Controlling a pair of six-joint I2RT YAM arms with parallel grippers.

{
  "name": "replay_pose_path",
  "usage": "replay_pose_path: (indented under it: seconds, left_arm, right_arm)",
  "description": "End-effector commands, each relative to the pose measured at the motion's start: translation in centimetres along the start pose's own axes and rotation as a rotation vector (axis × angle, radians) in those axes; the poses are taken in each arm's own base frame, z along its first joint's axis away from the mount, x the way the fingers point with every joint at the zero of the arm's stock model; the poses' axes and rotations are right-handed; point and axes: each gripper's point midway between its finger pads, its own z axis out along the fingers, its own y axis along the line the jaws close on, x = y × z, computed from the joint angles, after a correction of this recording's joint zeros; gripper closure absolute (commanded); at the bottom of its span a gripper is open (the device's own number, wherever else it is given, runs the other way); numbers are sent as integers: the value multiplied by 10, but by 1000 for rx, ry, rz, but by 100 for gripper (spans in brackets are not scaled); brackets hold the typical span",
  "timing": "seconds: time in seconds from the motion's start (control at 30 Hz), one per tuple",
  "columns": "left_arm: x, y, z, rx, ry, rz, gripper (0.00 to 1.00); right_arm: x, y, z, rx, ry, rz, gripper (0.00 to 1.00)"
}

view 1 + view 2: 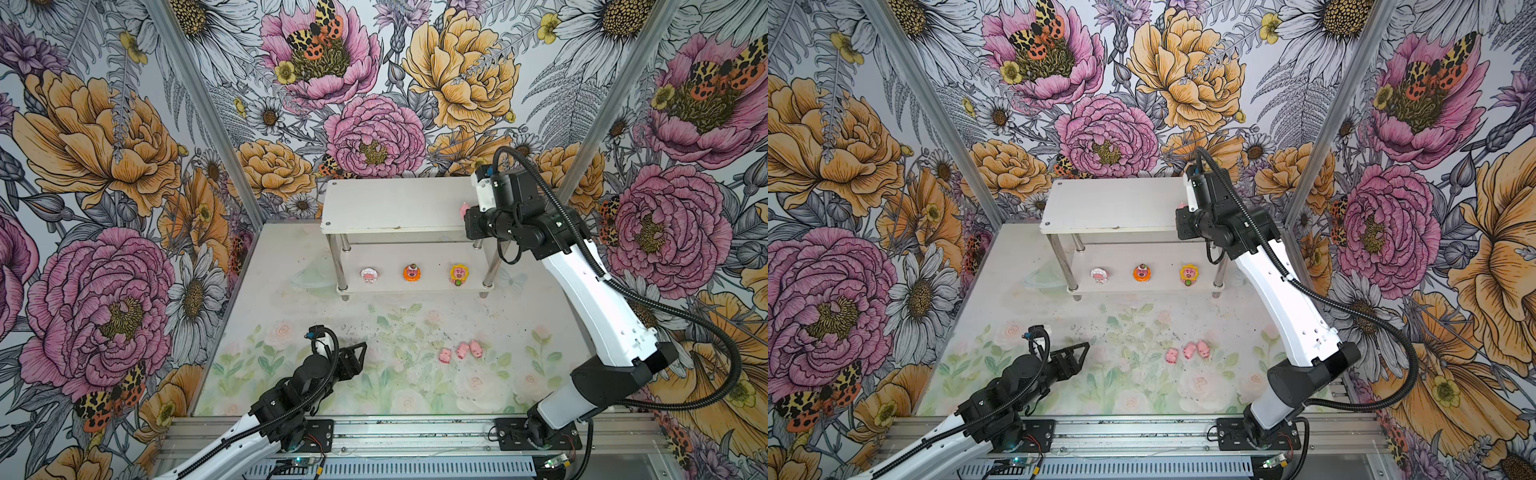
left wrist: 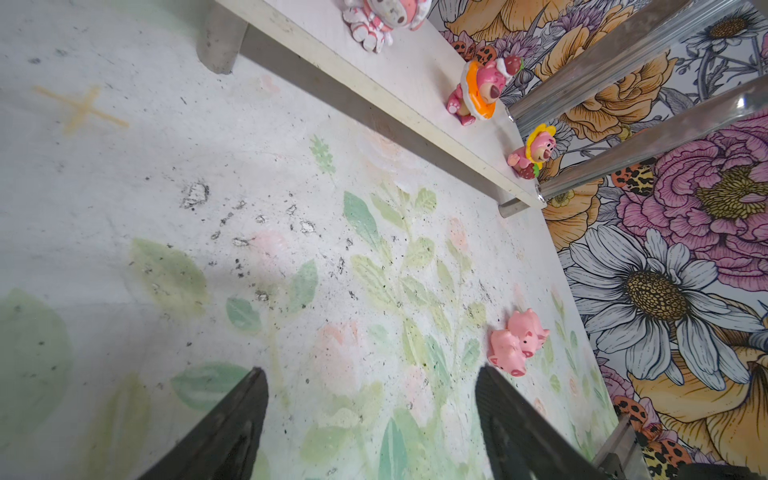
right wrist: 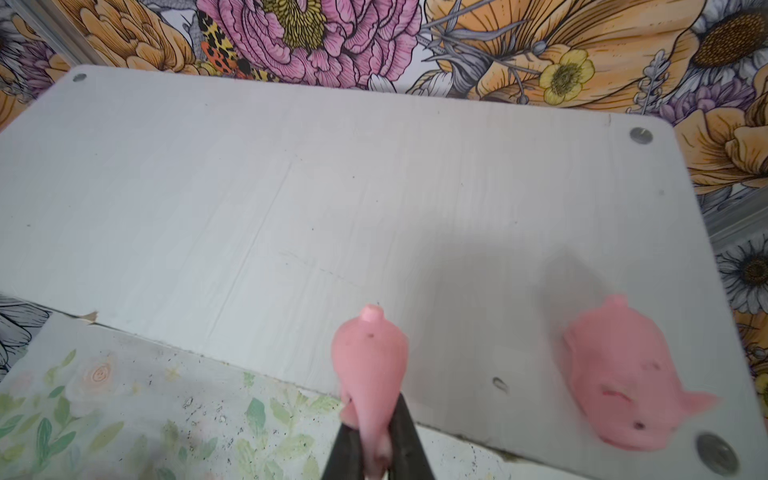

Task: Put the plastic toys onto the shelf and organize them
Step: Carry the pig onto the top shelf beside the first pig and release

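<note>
With your right claw (image 3: 374, 419) clamped on a pig (image 3: 370, 357) over the shelf (image 3: 291, 187), lower it upright beside the resting pig (image 3: 623, 374) before releasing; your left claw (image 2: 370, 370) stands open.

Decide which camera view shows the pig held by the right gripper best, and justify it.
The right wrist view: the pig fills the foreground, pinched in the right gripper over the shelf's top tier. In both top views only a pink sliver shows beside the arm. The left wrist view misses it.
</note>
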Motion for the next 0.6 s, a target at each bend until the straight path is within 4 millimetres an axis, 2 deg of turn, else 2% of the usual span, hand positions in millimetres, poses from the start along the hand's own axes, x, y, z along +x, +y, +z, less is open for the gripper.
replay_pose_path:
  seconds: [0.0, 0.2, 0.57]
  left_arm:
    - [10, 12, 1, -34, 33, 4, 19]
    - [9, 14, 1, -40, 33, 1, 19]
    - [10, 15, 1, -44, 34, -3, 19]
  right_arm:
    - [-8, 3, -5, -36, -9, -13, 90]
    - [-7, 0, 9, -34, 14, -5, 88]
    - [-5, -3, 22, -12, 33, 4, 74]
